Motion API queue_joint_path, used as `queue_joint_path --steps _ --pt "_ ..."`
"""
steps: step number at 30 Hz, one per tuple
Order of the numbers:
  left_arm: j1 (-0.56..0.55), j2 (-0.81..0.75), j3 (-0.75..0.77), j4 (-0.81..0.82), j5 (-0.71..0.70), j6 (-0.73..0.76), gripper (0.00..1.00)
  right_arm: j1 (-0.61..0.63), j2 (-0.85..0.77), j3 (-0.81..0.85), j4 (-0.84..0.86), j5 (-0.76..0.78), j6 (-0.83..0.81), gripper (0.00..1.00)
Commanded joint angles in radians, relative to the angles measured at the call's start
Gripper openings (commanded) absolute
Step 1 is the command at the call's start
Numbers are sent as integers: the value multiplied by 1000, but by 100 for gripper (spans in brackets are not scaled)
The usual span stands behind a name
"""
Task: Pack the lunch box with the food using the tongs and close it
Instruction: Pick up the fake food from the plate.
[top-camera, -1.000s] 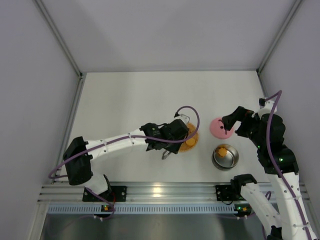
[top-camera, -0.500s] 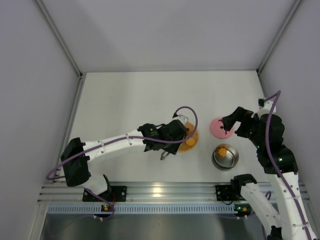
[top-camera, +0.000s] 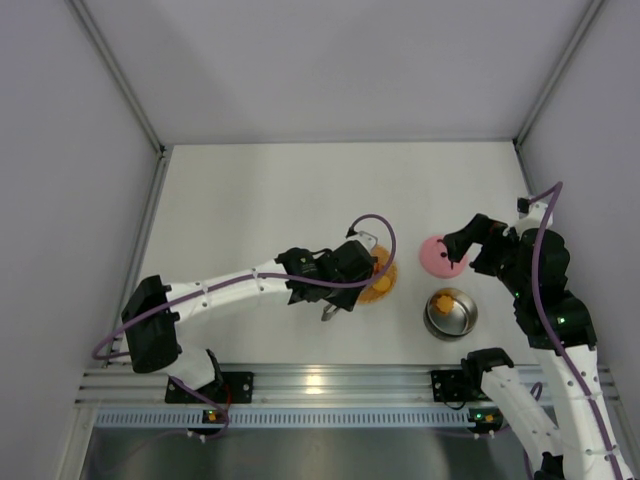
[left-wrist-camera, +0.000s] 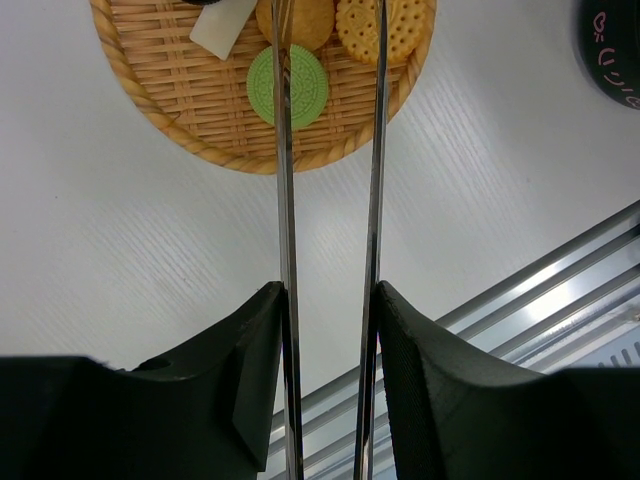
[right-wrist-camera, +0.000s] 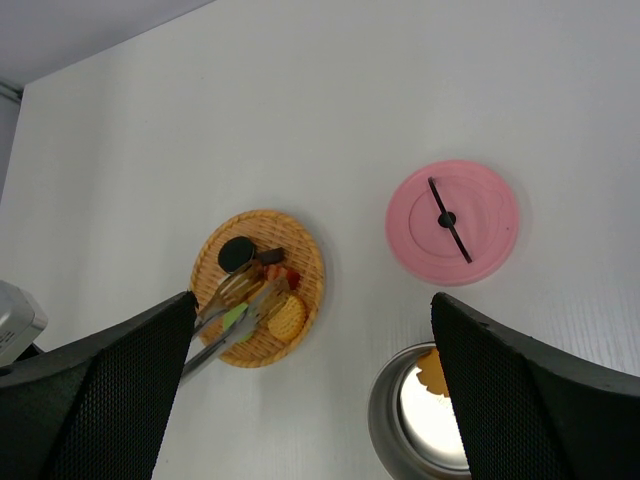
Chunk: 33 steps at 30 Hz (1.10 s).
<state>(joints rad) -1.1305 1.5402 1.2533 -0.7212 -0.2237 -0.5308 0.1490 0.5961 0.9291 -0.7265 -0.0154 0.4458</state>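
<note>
My left gripper (top-camera: 345, 270) (left-wrist-camera: 330, 295) is shut on the tongs (left-wrist-camera: 375, 200), squeezing their two slim silver arms partly together. The tong tips reach over the woven mat (left-wrist-camera: 150, 100), above the food: a green cookie (left-wrist-camera: 287, 85), yellow crackers (left-wrist-camera: 385, 30) and a white piece (left-wrist-camera: 222, 25). In the right wrist view the tongs (right-wrist-camera: 225, 320) lie across the mat (right-wrist-camera: 300, 250), beside a dark round piece (right-wrist-camera: 237, 253). The lunch box (top-camera: 450, 313) (right-wrist-camera: 400, 430) stands open with an orange cracker (right-wrist-camera: 432, 372) inside. Its pink lid (top-camera: 438, 255) (right-wrist-camera: 452, 221) lies flat behind it. My right gripper (top-camera: 457, 243) (right-wrist-camera: 312, 300) hovers open above the lid.
An aluminium rail (top-camera: 320, 380) (left-wrist-camera: 560, 290) runs along the table's near edge. Grey walls (top-camera: 90, 200) close in the left, back and right sides. The mat (top-camera: 384, 285) sits just left of the lunch box.
My left arm has drawn back slightly to the left, taking the tongs with it. The right arm, the lid and the lunch box have not moved.
</note>
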Motion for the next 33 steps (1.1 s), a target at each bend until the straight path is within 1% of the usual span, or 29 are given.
queue_joint_path --steps 1,15,21,27,33 --pt "-8 -40 5 -1 7 -15 46 -17 -10 -3 6 9 -7 99" --pt "-8 18 58 -1 -16 -5 46 -17 -15 1 -2 9 -16 100" --pt "-8 12 57 -6 -20 -3 38 -17 -12 7 -2 11 -18 99" --pt "-8 0 60 -15 -29 -1 28 -17 -7 14 -1 11 -16 99" --pt "-8 -29 67 -15 -51 5 26 -16 -2 22 -1 11 -19 100"
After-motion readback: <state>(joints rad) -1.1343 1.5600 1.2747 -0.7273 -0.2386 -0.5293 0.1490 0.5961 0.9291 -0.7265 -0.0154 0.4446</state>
